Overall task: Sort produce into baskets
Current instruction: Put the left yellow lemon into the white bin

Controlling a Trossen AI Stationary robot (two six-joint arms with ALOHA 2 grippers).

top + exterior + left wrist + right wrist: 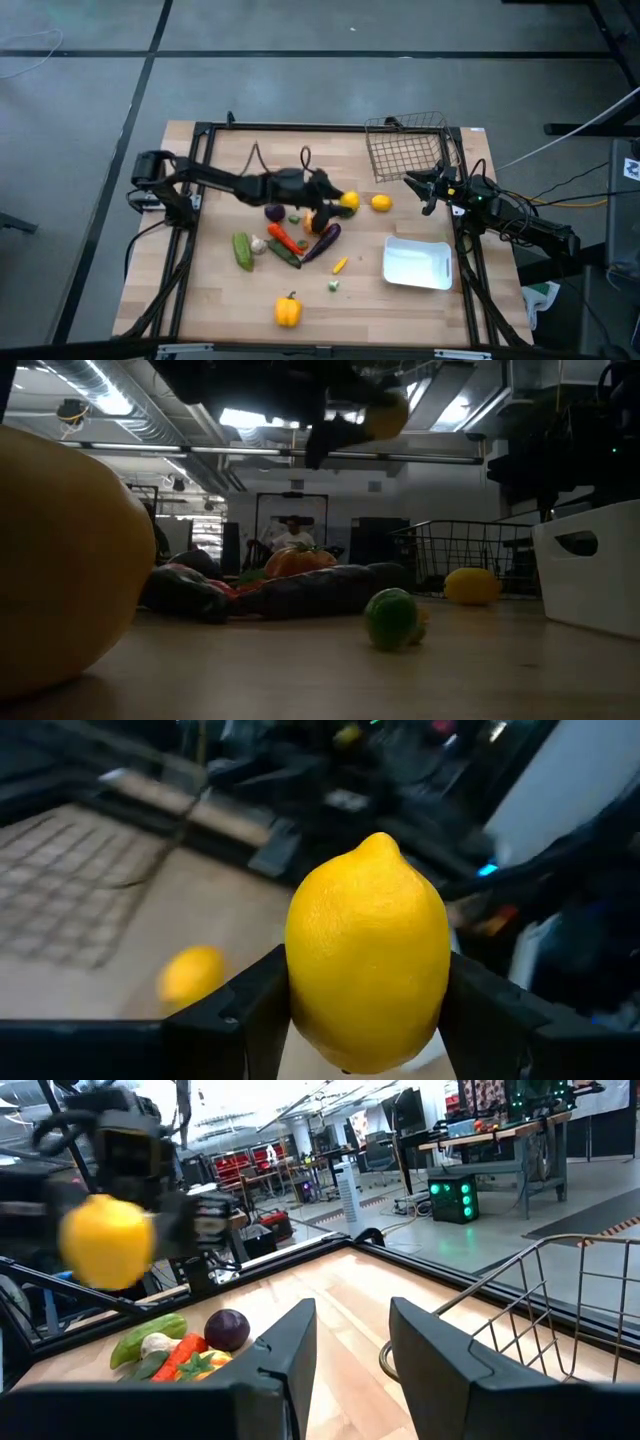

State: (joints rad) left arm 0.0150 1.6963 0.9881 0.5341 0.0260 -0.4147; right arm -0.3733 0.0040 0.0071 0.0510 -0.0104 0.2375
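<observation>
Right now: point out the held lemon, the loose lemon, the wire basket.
held lemon [367, 955], left wrist view, middle of its peel
loose lemon [381, 203], high view, its centre
wire basket [405, 152], high view, mesh floor

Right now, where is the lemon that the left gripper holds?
The held lemon is clamped in the left gripper, lifted above mid-table in the high view, between the produce pile and a second lemon lying before the wire basket.
</observation>
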